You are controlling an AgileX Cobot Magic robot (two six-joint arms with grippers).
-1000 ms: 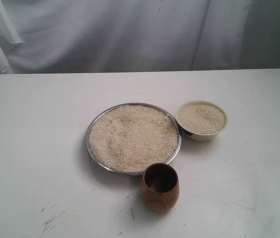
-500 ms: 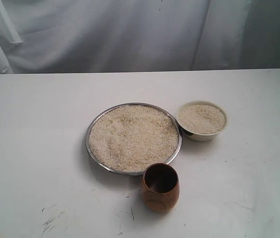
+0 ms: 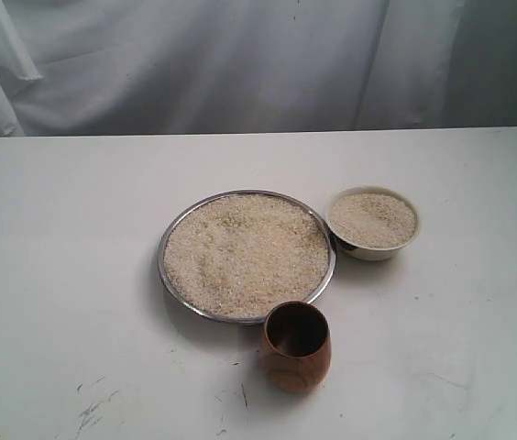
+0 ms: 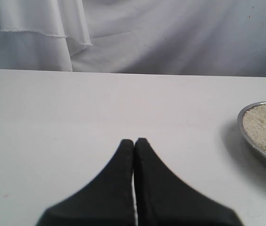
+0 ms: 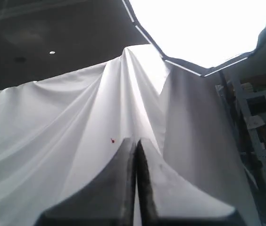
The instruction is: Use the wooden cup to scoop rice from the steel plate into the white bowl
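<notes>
The steel plate [image 3: 165, 240] lies mid-table, covered by a flat heap of rice [image 3: 245, 254]. Just right of it sits the white bowl [image 3: 373, 249], holding rice too. The wooden cup [image 3: 295, 348] stands upright in front of the plate, near its front rim, its dark inside showing nothing. Neither arm shows in the exterior view. In the left wrist view my left gripper [image 4: 134, 141] is shut with nothing in it, well above bare table, the steel plate's edge [image 4: 247, 137] off to one side. My right gripper [image 5: 136, 141] is shut and points up at the cloth backdrop.
A white table [image 3: 66, 275] carries everything, with scuff marks near its front edge [image 3: 93, 408]. A white draped cloth [image 3: 240, 64] hangs behind the table. The right wrist view also shows a ceiling light panel [image 5: 203, 23] and shelving [image 5: 260, 108].
</notes>
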